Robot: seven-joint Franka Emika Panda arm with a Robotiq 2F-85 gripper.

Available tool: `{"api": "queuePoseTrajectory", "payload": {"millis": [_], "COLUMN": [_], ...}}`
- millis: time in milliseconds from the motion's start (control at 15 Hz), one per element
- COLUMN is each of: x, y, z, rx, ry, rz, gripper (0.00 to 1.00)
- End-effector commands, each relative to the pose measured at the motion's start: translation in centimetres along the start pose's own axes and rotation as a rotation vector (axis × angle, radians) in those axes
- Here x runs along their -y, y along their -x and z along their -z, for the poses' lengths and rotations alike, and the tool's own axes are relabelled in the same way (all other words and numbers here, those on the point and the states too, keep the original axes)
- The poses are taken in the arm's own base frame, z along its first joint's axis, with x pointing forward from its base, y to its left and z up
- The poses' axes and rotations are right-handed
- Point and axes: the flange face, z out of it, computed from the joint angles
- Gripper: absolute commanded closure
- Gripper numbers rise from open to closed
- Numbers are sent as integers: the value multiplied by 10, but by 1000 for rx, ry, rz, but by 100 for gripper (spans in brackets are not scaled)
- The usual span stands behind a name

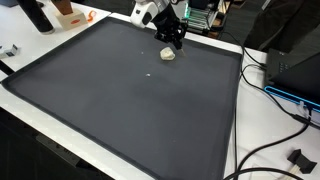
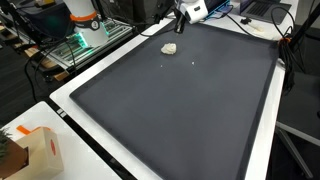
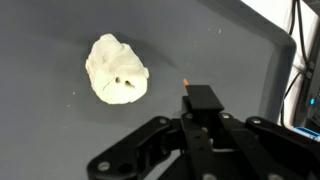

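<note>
Lump of something white and crumpled sits on the dark mat covering the bench, at 10 o'clock from the gripper, not touching it. Gripper looks pressed together, holding a thin stick. Lump seems light and squishy, so pinch it across the middle. Carton sits off the mat, contents hidden.

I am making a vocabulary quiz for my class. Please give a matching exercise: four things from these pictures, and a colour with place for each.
1 lump
2 mat
3 gripper
4 cardboard box

a black, near the lump
b whitish, on the mat
c dark grey, under the lump
d brown, off the mat

Pairs: 1-b, 2-c, 3-a, 4-d
</note>
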Motion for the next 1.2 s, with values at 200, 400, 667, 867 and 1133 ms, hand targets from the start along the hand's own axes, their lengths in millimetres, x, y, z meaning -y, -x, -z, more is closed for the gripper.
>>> {"api": "queuePoseTrajectory", "payload": {"millis": [200, 400, 667, 867, 1133], "x": [-12, -14, -11, -7, 4], "y": [0, 0, 1, 1, 3], "z": [-11, -11, -7, -1, 11], "rx": [-22, -26, -37, -52, -80], "ry": [-20, -12, 2, 24, 70], "rz": [-15, -50, -65, -74, -63], "gripper": [97, 97, 97, 97, 97]}}
